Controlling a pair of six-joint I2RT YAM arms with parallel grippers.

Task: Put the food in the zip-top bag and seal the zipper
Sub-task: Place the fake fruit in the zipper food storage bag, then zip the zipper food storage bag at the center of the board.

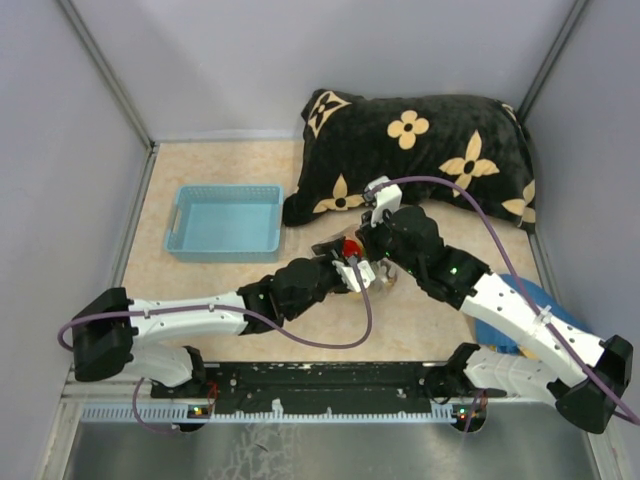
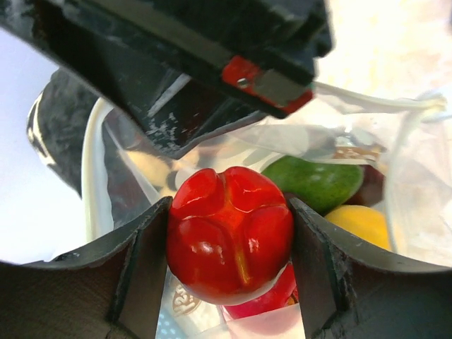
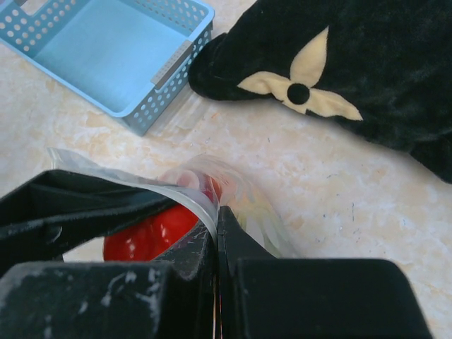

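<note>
My left gripper (image 2: 229,215) is opening around a glossy red toy pepper (image 2: 229,233), one piece of the food, releasing it at the mouth of the zip-top bag (image 2: 417,169). Inside the bag lie a green piece (image 2: 318,180), a yellow piece (image 2: 360,222) and another red piece (image 2: 272,296). My right gripper (image 3: 217,212) is shut on the bag's mouth edge, pinching the zipper (image 3: 176,194) and holding the mouth up. From above, both grippers meet mid-table around the red pepper (image 1: 351,248).
A light blue basket (image 1: 224,222) stands behind the left arm. A black pillow with cream flowers (image 1: 420,150) lies along the back right. Blue cloth (image 1: 520,310) shows under the right arm.
</note>
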